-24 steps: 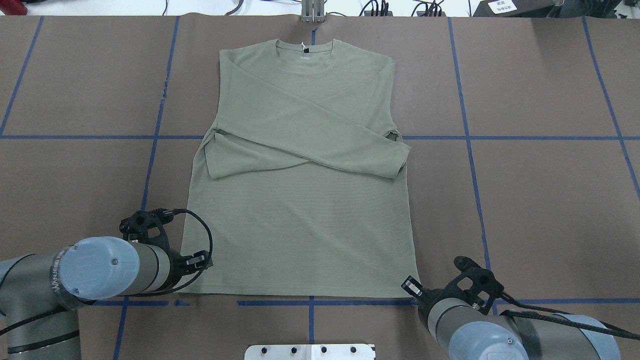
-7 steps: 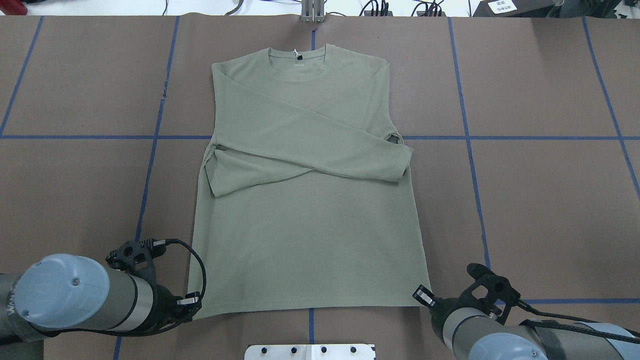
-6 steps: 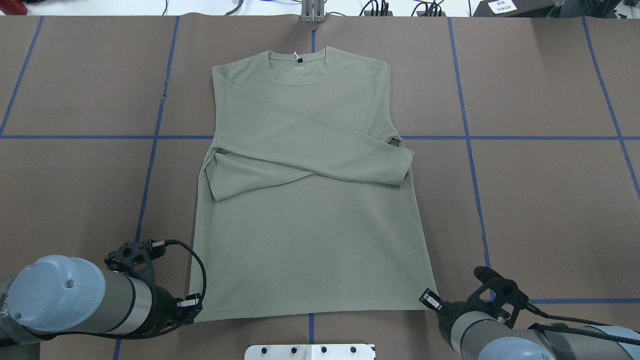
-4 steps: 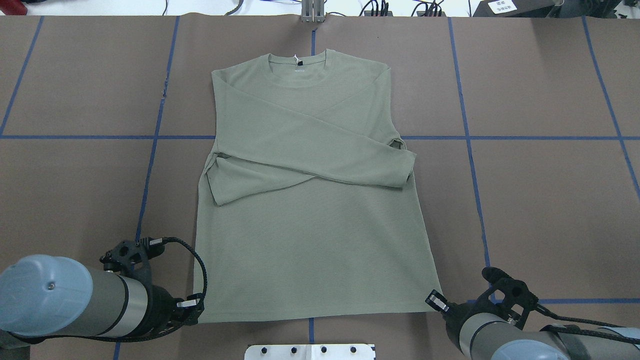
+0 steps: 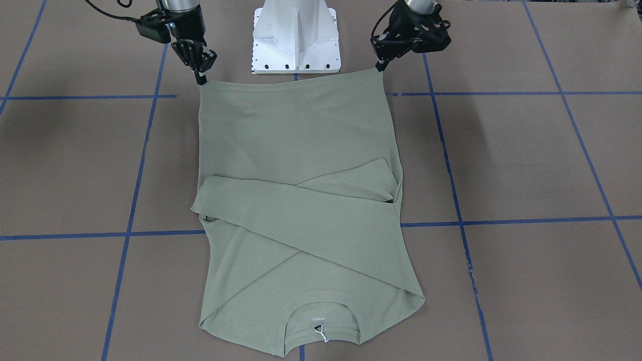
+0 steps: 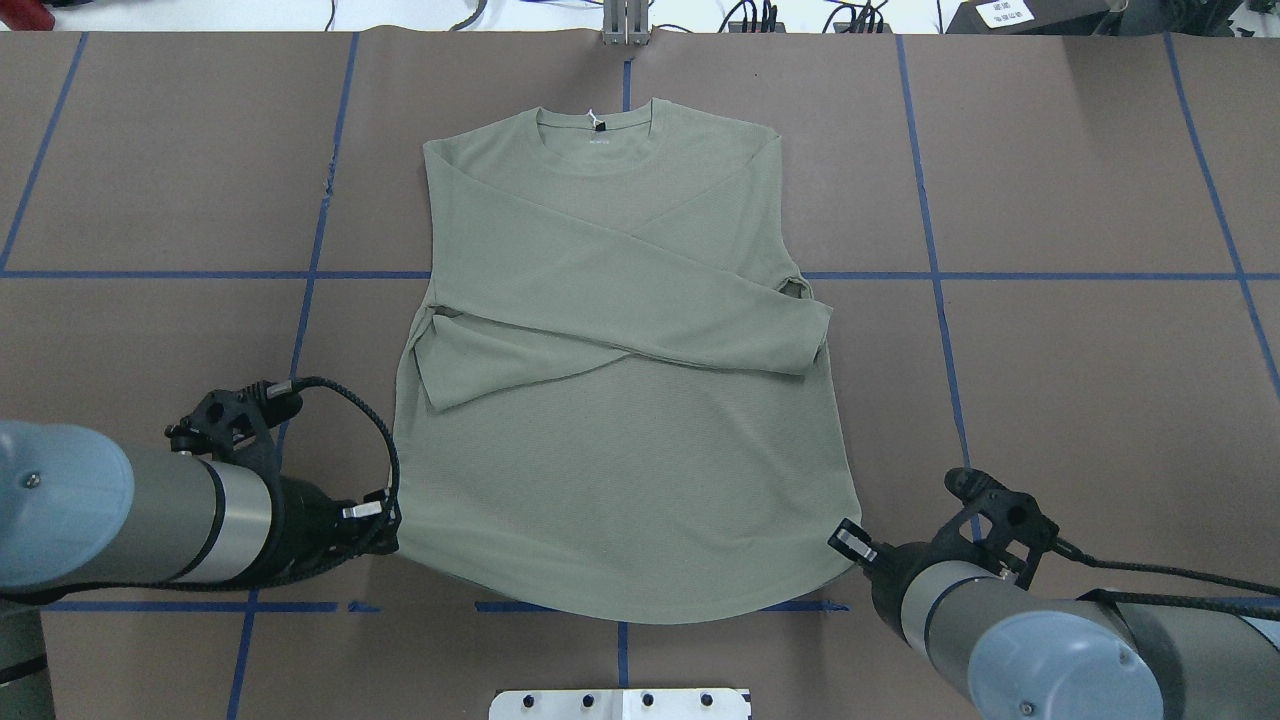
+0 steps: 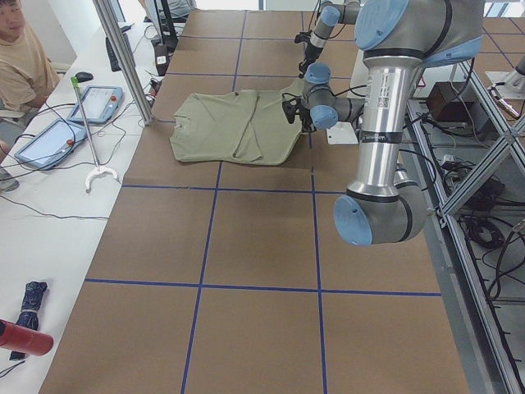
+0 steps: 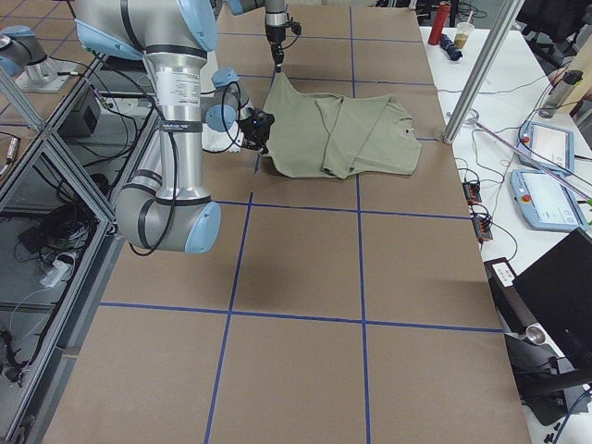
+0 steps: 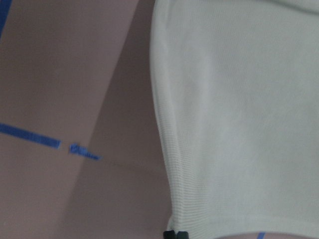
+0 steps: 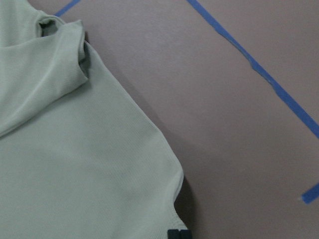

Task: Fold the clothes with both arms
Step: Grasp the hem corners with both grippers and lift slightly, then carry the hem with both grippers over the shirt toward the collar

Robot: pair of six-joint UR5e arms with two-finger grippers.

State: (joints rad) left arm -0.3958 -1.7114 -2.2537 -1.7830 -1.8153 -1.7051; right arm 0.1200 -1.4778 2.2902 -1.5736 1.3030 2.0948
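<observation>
Done so far: both sleeves (image 6: 640,310) lie crossed over the chest of the shirt (image 6: 620,460), so the sleeve folds look finished.
Step in hand: by my reading, the bottom-to-top fold is just starting. The two near corners are pinched and raised, and the hem (image 6: 620,612) sags between them in a shallow curve.
Left to do: the hem has not yet been carried to the far end. The body is one long panel, so at least this lengthwise fold remains, and perhaps a second to make it compact.
Left hand (image 6: 385,522): it is closed on the near-left hem corner. Its wrist view shows the black fingertips pressed together at the fabric edge.
Right hand (image 6: 850,545): it is closed on the near-right hem corner. Its wrist view shows the same pinch, with the cloth curling up into it.
Where the shirt is: it lies in the middle of the brown worktop (image 6: 1100,400), lengthwise. The collar (image 6: 600,140) is at the far end and the hem is near the robot, just beyond the white base plate (image 6: 620,703).
How the shirt looks: it is pale sage green with a fine ribbed knit, mostly flat and smooth. There is a small black tag with a white string at the round collar. The upper sleeve runs from far left to the right edge, where its cuff slightly overhangs the side seam. The lower sleeve's cuff pokes out at the left.
Handling guess: the cloth is soft and limp, and the crossed sleeves could slip if the corners rise unevenly.
</observation>
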